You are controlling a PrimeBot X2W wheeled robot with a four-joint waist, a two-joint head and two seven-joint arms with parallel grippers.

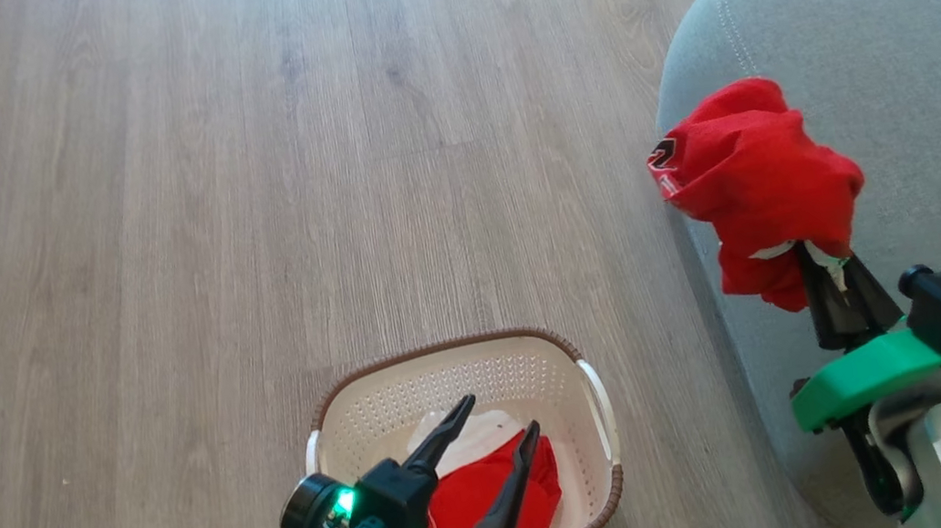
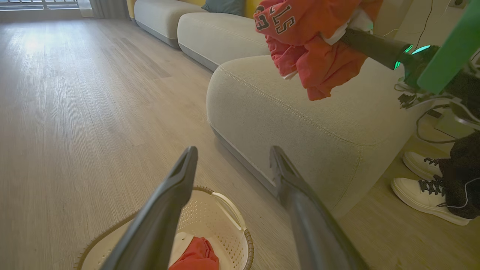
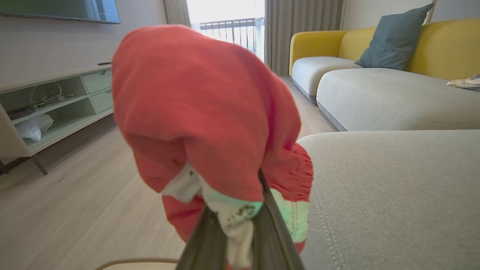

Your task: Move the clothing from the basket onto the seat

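Cream plastic sits nearest: the basket [image 1: 445,348] stands on the wooden floor [image 1: 234,150] just below the robot. A loose garment [image 1: 489,496], red over a white layer, lies in its bottom. Above it hangs the left gripper [image 1: 501,413], fingers spread wide and holding nothing.

Further out and to the right, the right gripper [image 1: 824,256] is clamped tight on a white band of the held garment [image 1: 758,177], which bunches and droops around the fingertips. The bundle hangs in the air at the left edge of the seat [image 1: 911,55], towards its far corner. It seems clear of the cushion, and part of it is out over the floor beside the edge.

The step in hand looks like placing this first piece. To do it well, the right arm should carry the bundle inward, past the stitched seam and over the flat top. A release here could let the cloth slide off the rounded corner. It should then lower until the fabric rests and slackens, open fully, and draw back along the fingers' line so the band does not snag. The left gripper is well placed to go down for the loose garment afterwards.
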